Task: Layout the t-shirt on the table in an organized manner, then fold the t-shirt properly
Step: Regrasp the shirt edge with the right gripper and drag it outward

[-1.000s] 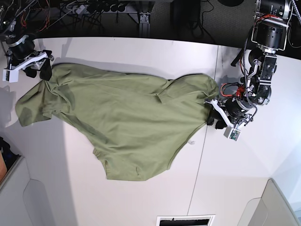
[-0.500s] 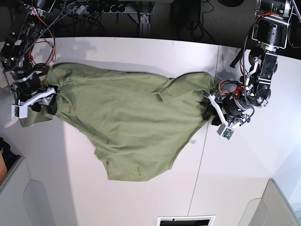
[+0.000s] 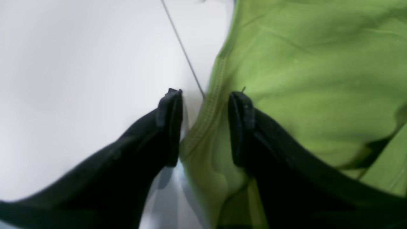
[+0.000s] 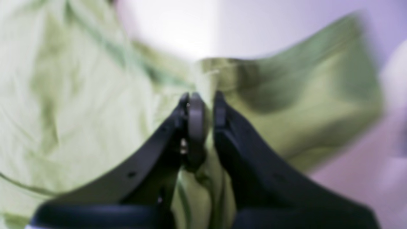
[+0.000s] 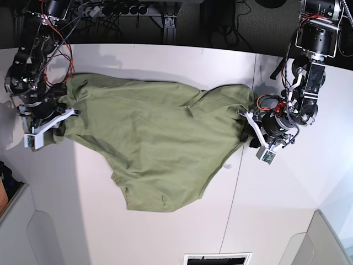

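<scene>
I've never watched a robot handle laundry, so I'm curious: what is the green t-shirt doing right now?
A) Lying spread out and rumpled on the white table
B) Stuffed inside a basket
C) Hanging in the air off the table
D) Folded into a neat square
A: in the base view the t-shirt lies spread but wrinkled on the table, with a gripper at each end.

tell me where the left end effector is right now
In the base view the left end effector sits right of centre at the t-shirt's right edge, its open jaws straddling the hem near the table's dark seam.
</scene>
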Motion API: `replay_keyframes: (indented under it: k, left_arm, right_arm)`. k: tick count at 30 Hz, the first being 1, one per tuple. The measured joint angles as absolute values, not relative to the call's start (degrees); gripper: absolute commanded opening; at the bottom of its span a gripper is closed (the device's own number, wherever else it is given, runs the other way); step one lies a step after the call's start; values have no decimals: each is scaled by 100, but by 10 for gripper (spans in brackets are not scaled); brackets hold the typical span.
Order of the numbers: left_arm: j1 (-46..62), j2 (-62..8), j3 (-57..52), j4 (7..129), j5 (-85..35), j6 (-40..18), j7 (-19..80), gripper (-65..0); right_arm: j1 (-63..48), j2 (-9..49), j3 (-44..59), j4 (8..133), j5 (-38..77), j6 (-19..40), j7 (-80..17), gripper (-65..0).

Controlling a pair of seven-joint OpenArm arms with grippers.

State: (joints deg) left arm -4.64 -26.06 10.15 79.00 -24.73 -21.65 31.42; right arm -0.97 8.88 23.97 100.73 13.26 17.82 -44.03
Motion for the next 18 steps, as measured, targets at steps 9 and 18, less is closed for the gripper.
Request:
replay_keyframes:
  k: [9,18]
  left_arm:
    - [-480,-2596,1011,7826,-2480,-2147,3065,-378]
    - [-480,-2521,1011,7824,-2456,-2137,3065,-378]
  right_arm:
    - [-1538,1013,3964,10691,2294,1992,-4491,-650]
    - [-2410,1002,4504,10704,3402,2344,-4506,-274]
